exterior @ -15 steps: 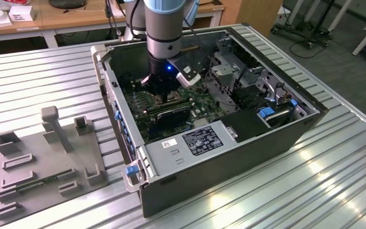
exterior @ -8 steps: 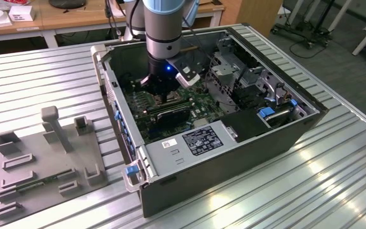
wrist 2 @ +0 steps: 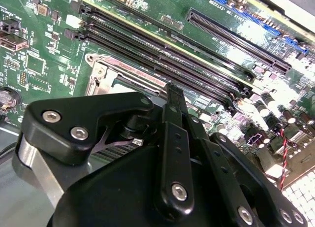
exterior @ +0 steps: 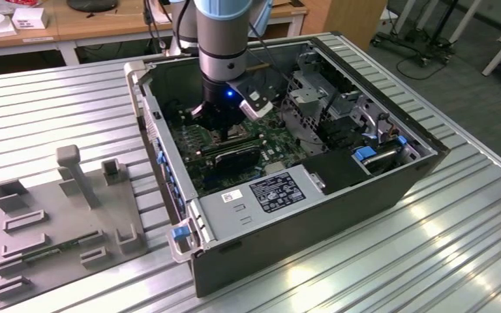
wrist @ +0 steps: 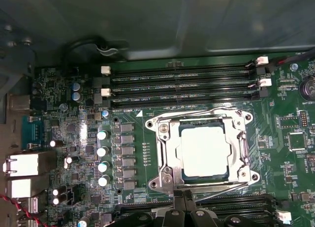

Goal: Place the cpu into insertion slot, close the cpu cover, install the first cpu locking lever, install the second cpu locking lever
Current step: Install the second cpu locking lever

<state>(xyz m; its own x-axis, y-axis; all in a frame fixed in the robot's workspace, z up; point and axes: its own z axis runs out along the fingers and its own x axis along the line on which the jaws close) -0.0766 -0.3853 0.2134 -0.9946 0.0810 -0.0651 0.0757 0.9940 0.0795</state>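
Note:
In the first wrist view the cpu (wrist: 204,150) lies flat in the insertion slot (wrist: 158,123) on the green motherboard. The cpu cover (wrist: 167,155) is down around it, its square window showing the chip's pale face. Thin wire levers (wrist: 216,188) lie along the socket's edges; I cannot tell whether they are latched. My gripper (wrist: 184,205) hangs just off the socket's edge, its black fingers together and holding nothing. In the second wrist view the gripper (wrist 2: 173,96) hides most of the insertion slot (wrist 2: 106,72). The exterior view shows the gripper (exterior: 220,134) low inside the open computer case.
Long black memory slots (wrist: 182,84) run beside the socket, with a row of capacitors (wrist: 102,150) on another side. The case walls (exterior: 320,222) and a drive cage (exterior: 320,98) hem the arm in. A grey fixture plate (exterior: 59,228) lies at the exterior view's left.

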